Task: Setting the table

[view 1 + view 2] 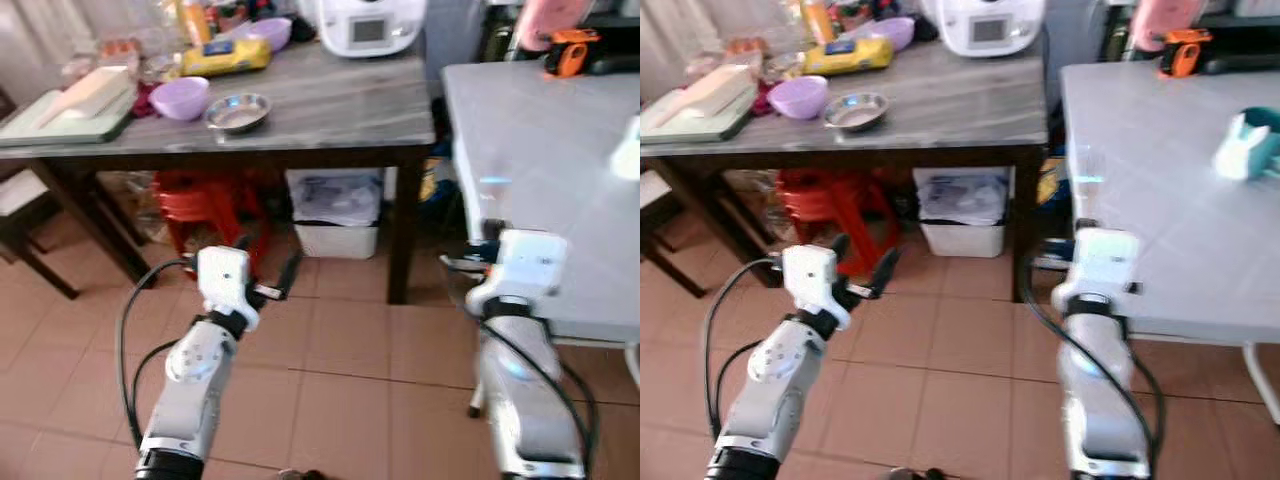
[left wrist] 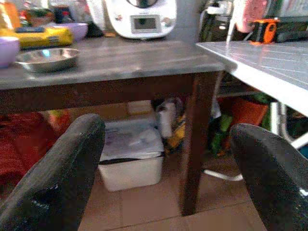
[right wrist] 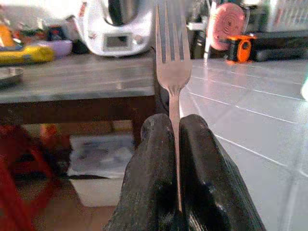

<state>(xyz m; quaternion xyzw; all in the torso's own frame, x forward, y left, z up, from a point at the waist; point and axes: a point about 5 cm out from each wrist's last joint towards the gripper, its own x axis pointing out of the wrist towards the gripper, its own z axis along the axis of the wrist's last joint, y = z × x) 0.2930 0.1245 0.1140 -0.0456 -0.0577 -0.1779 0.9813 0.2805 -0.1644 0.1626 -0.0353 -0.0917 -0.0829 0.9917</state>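
Four slim tines top your silver fork (image 3: 172, 72), which stands upright, its thin handle clamped between the right gripper (image 3: 176, 144) fingers at the near edge of the white bench (image 1: 1160, 170). Your left gripper (image 2: 163, 168) hangs released, nothing between its fingers.

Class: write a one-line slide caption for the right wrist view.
Right gripper clamps a fork, tines up, beside the white table.

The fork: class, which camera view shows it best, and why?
The right wrist view: the fork stands tines-up, clamped between the right gripper jaws. In the two eye views the gripper's white housing sits at the grey table edge; I cannot make out the fork there.
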